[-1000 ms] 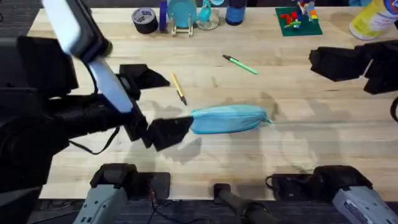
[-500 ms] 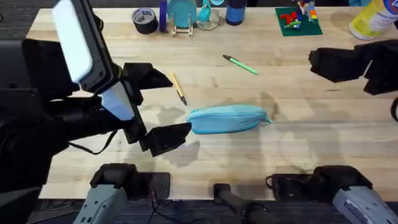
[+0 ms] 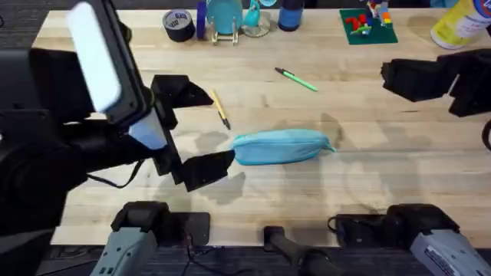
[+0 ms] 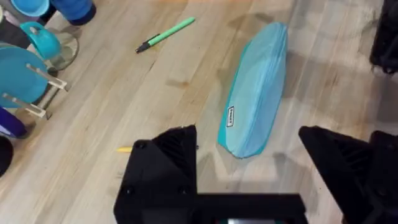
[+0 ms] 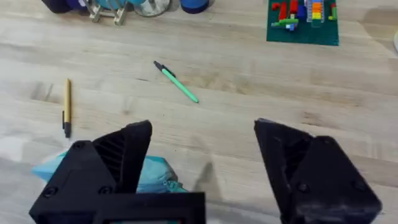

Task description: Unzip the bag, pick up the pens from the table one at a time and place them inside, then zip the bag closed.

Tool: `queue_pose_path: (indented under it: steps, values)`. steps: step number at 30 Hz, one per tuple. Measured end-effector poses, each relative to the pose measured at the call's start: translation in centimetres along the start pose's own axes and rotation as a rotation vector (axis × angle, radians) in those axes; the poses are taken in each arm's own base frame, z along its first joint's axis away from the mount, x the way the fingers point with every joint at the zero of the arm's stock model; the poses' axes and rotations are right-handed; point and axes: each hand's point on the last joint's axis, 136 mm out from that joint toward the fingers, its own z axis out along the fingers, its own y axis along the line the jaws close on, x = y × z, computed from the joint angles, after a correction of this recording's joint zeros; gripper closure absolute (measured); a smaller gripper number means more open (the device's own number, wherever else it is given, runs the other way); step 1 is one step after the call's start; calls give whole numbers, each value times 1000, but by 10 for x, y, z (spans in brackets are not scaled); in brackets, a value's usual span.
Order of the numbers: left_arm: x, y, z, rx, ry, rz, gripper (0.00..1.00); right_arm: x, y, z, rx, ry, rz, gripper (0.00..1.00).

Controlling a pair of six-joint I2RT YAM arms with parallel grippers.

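While the left gripper (image 3: pixel 192 130), jaws spread wide, sits just left of the light-blue pouch (image 3: pixel 281 146) mid-table w/ zip shut, the yellow-tan pen (image 3: pixel 220 108) lies just beyond, green pen (image 3: pixel 296 79) farther back, & right gripper (image 3: pixel 399 77), also spread, hangs far right.

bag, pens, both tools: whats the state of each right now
bag: zipped shut, lying flat on the table
yellow pen: loose on the table, beyond the bag
green pen: loose on the table, farther back
left tool: open, at the bag's left end, holding nothing
right tool: open, empty
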Motion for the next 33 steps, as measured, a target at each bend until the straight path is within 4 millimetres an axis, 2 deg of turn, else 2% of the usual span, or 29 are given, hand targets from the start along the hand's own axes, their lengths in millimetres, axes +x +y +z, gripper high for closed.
queue_pose_path:
  steps: [5,10,11,17,18,21,24,31,33]
  values:
    - [15,0,11,19,14,-7,6,0,0,0,0,0,0,5]
    - [33,8,29,81,59,-64,6,0,0,0,0,0,0,5]
    - [42,9,46,154,90,-90,6,0,0,0,0,0,0,4]
    - [54,-1,69,279,132,-75,6,0,0,0,0,0,0,5]
    - [62,-2,79,316,158,-80,5,0,0,0,0,0,0,5]
    - [78,2,93,347,194,-107,6,0,0,0,0,0,0,5]
    - [84,5,101,362,199,-121,6,0,0,0,0,0,0,4]
    - [75,3,102,382,147,-126,10,0,0,0,0,0,0,4]
    - [74,2,102,384,141,-124,123,0,0,0,0,0,-1,5]
